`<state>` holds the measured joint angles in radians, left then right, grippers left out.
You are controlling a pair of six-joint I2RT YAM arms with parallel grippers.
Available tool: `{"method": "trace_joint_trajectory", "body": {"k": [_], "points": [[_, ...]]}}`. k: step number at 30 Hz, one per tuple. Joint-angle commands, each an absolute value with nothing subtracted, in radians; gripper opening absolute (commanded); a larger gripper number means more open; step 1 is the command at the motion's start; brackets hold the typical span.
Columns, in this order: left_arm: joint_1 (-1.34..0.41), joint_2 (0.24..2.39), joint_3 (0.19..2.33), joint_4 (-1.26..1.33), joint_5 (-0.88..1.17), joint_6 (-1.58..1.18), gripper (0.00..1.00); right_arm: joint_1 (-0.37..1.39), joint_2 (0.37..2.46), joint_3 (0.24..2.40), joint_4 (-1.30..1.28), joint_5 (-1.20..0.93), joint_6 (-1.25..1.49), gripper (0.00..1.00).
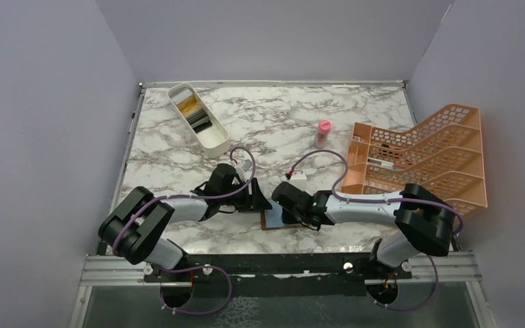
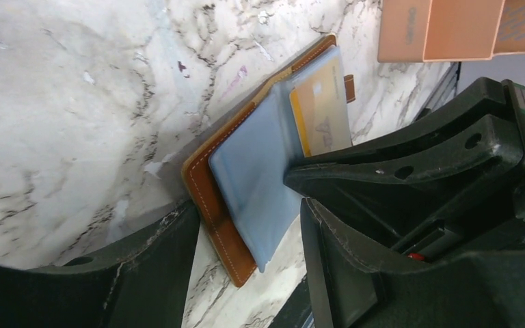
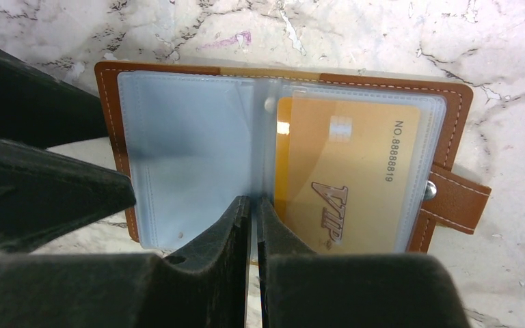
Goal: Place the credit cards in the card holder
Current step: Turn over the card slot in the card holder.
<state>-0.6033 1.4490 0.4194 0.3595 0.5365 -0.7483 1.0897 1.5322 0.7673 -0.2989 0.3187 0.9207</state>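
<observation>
The card holder (image 3: pixel 198 157) is laid open on the marble counter (image 1: pixel 280 116), near the front edge between the two arms, with its blue-grey sleeves facing up. One gold card (image 3: pixel 355 164) (VIP print, number legible) is seated in the sleeve on the clasp side. The other sleeve is seen empty. The right tool (image 3: pixel 253 205) is brought almost fully together, its tips set at the middle fold of the sleeves. Whether a sleeve leaf is pinched cannot be told. The left tool (image 2: pixel 246 205) is partly open, with the outer end of the empty half framed between its fingers. More credit cards (image 1: pixel 193 113), yellow and dark, are held in the white tray (image 1: pixel 220 142) at the far left, well apart from the holder. An orange rack (image 1: pixel 424 157) is placed at the right, with a pink bottle (image 1: pixel 322 133) near it.
</observation>
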Motion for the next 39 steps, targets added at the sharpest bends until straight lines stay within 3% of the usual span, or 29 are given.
{"method": "trace_joint_trajectory", "body": {"k": [1, 5, 12, 17, 22, 29, 39], "points": [[-0.647, 1.490, 0.366, 0.484, 0.535, -0.846, 0.59, 1.073, 1.540, 0.709, -0.279, 0.311, 0.929, 0.13], [-0.684, 1.505, 0.342, 0.606, 0.525, -0.912, 0.58, 1.061, 1.523, 0.697, -0.261, 0.297, 0.916, 0.13], [-0.724, 1.455, 0.327, 0.663, 0.491, -0.960, 0.36, 1.051, 1.497, 0.675, -0.242, 0.277, 0.917, 0.13], [-0.733, 1.379, 0.308, 0.664, 0.453, -0.965, 0.31, 1.046, 1.468, 0.668, -0.241, 0.278, 0.910, 0.13], [-0.735, 1.338, 0.298, 0.664, 0.449, -0.947, 0.00, 1.045, 1.426, 0.696, -0.277, 0.232, 0.880, 0.14], [-0.733, 1.369, 0.319, 0.660, 0.474, -0.927, 0.00, 1.039, 1.281, 0.718, -0.370, 0.267, 0.815, 0.19], [-0.733, 1.388, 0.368, 0.650, 0.524, -0.909, 0.00, 0.976, 1.297, 0.661, -0.314, 0.271, 0.785, 0.20]]}}
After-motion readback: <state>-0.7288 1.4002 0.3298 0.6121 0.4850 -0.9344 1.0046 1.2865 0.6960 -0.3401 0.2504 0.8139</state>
